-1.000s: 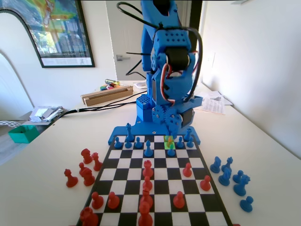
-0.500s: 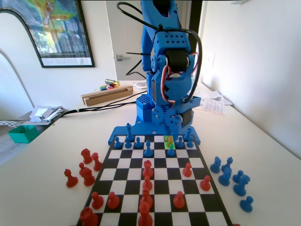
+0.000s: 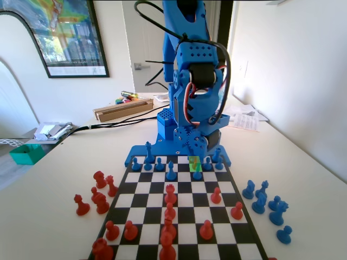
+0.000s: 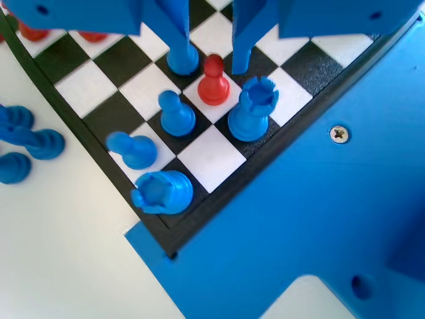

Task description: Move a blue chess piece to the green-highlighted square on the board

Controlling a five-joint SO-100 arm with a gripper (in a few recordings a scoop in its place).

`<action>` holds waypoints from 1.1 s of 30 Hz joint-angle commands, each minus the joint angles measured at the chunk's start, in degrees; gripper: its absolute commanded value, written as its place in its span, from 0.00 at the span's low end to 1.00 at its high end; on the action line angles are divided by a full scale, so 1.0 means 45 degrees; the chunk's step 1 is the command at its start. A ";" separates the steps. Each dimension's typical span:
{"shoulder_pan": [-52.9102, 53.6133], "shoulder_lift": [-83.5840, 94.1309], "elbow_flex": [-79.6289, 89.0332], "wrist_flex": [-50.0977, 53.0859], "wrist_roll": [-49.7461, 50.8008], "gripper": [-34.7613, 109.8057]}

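My gripper (image 4: 211,63) hangs low over the arm's end of the board (image 4: 99,119), open and holding nothing. A red pawn (image 4: 214,85) stands on a white square between its jaws. Around them stand a blue rook (image 4: 254,109), a blue pawn (image 4: 177,114) and another blue piece (image 4: 182,61) touching the left jaw's tip. In the fixed view the gripper (image 3: 194,151) sits just above the green-highlighted square (image 3: 191,162), where a speck of red shows. A blue chess piece (image 3: 197,173) stands right in front of that square.
More blue pieces (image 3: 157,162) line the board's far rows. Captured blue pieces (image 3: 268,205) lie off the board's right side and red ones (image 3: 97,192) off its left. Red pieces (image 3: 170,194) fill the middle and near rows. Boxes and cables sit behind the arm.
The arm's wrist block has dipped a little and the gripper has shifted slightly over the green square. No piece has moved.
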 commanded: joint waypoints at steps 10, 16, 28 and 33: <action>-0.0137 -0.0117 -0.0039 -0.0020 -0.0293 0.27; -0.0156 -0.0156 -0.0039 -0.0078 -0.0410 0.25; 0.0488 0.0820 -0.1270 0.1777 -0.1074 0.25; 0.1270 0.1777 -0.2461 0.3477 -0.1621 0.25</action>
